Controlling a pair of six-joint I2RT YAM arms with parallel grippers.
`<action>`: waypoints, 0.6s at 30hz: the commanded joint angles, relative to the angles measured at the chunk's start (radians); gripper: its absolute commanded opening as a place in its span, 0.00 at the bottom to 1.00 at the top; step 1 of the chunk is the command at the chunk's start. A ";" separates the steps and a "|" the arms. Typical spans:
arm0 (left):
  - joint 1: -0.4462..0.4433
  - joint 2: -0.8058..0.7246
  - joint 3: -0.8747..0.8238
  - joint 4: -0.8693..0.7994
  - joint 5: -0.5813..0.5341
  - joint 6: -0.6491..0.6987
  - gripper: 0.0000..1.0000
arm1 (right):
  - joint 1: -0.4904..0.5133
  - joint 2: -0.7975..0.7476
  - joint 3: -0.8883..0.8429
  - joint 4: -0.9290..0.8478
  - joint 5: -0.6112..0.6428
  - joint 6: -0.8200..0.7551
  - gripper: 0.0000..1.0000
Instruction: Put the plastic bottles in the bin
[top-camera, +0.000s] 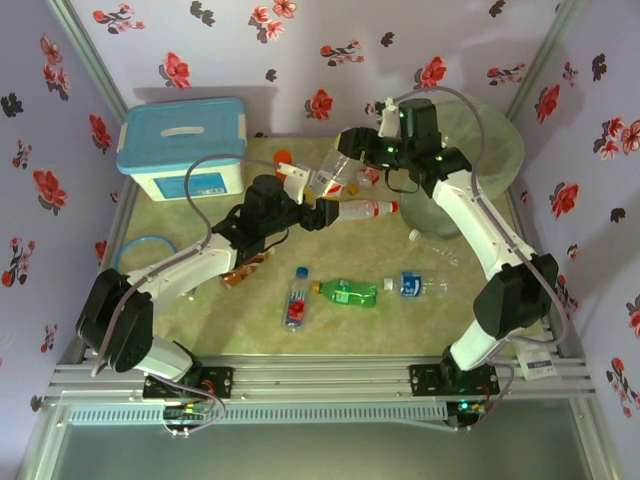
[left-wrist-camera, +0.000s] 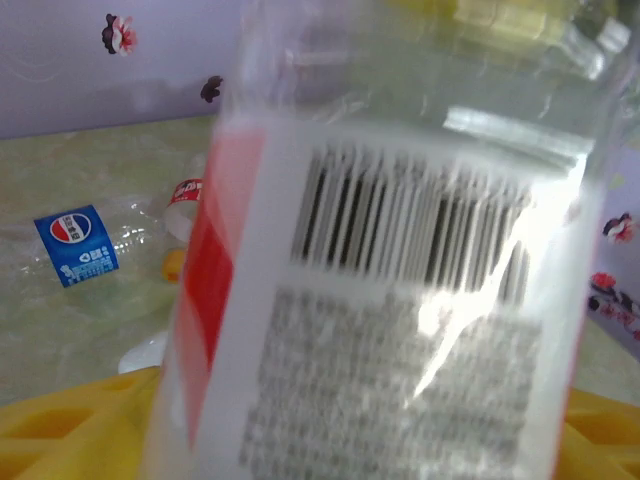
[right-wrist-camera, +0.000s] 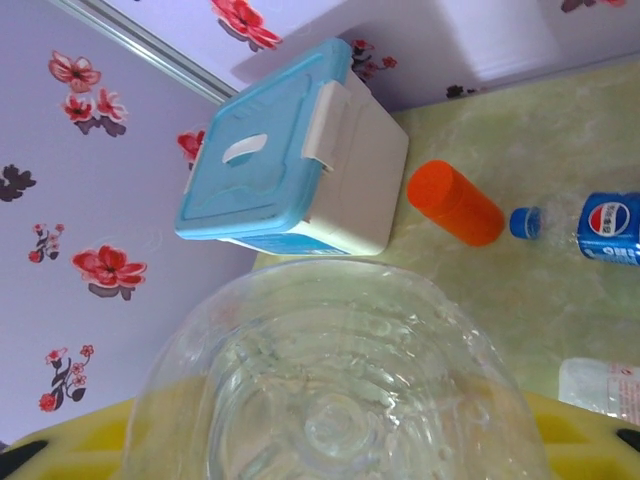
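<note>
Left end effector (top-camera: 318, 214): pinched on a red-labelled bottle (top-camera: 368, 208), held above the middle of the worktop (top-camera: 230, 325). In the left wrist view the bottle's barcode label sits close to the lens, with yellow fingers (left-wrist-camera: 70, 430) at either side of it.

- Long axis: slanting up and back, toward the right end effector.
- Other end is at the right end effector's fingers, over the far middle of the worktop.

Right end effector (top-camera: 346, 164): closed on the same bottle (top-camera: 330, 178), its ribbed base toward the right wrist camera.

- It hangs over the far middle of the worktop, near the blue-lidded box (top-camera: 182, 147).
- It points away from the bin, which lies behind its wrist on the robot's right.

Bin: far right corner of the worktop, upright, mouth open to the top.

Judgement:

- Both arms are at the same bottle, which is being passed from left to right.
- Its axis slants toward the back wall, not at the bin, so the right arm should carry it rightward to put it over the mouth.
- It may need lift to clear the wall. Height over the rim cannot be read from above.
- The right arm has to swing back to its own right before it can let go.
- The two end effectors are near each other, so their paths may cross.

Loose on the near worktop, well apart from the bin:

- green bottle (top-camera: 348, 292)
- Pepsi bottle (top-camera: 412, 284)
- small blue-capped bottle (top-camera: 297, 303)
</note>
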 joint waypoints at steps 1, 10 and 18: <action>0.005 -0.050 -0.027 0.031 0.004 -0.011 0.93 | -0.017 0.007 0.091 -0.004 0.014 -0.031 0.47; 0.033 -0.186 -0.143 -0.070 -0.025 -0.039 1.00 | -0.197 -0.030 0.322 -0.158 0.180 -0.176 0.42; 0.066 -0.266 -0.270 -0.117 -0.085 -0.100 1.00 | -0.313 -0.165 0.270 -0.164 0.517 -0.297 0.38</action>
